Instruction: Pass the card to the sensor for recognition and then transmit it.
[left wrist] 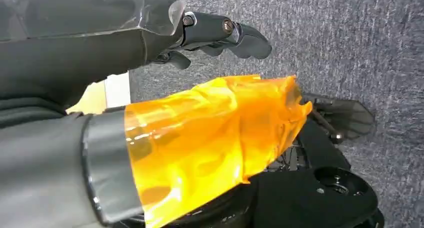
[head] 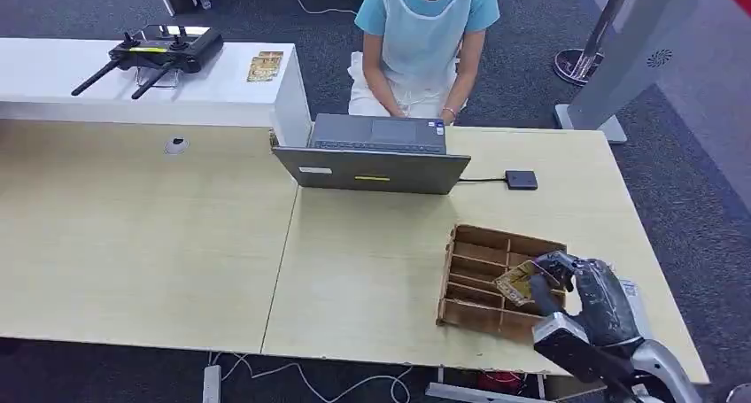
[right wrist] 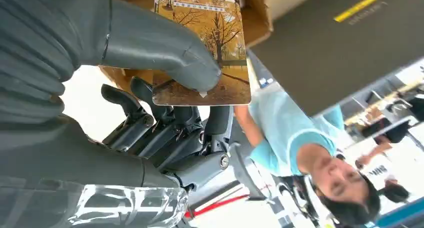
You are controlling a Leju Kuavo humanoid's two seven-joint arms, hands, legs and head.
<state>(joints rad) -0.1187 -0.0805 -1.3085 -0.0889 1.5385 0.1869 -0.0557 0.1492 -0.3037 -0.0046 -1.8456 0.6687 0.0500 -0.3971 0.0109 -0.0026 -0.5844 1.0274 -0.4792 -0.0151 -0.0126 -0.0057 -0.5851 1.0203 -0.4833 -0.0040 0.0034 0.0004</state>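
Pinched between thumb and fingers of the right hand (head: 580, 290), the card (right wrist: 210, 42) is held just above the cardboard organizer (head: 478, 279) on the desk (head: 354, 252). Presentation to the sensor (head: 522, 180) and handover are judged outstanding. Left hand (left wrist: 220, 35): loosely curled, nothing held.

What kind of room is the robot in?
Probably a hotel-style front desk set up in an office or lab. A person sits at a laptop on a long wooden table, a small black card sensor is wired to it, and the right hand pinches a card printed "HOTEL".
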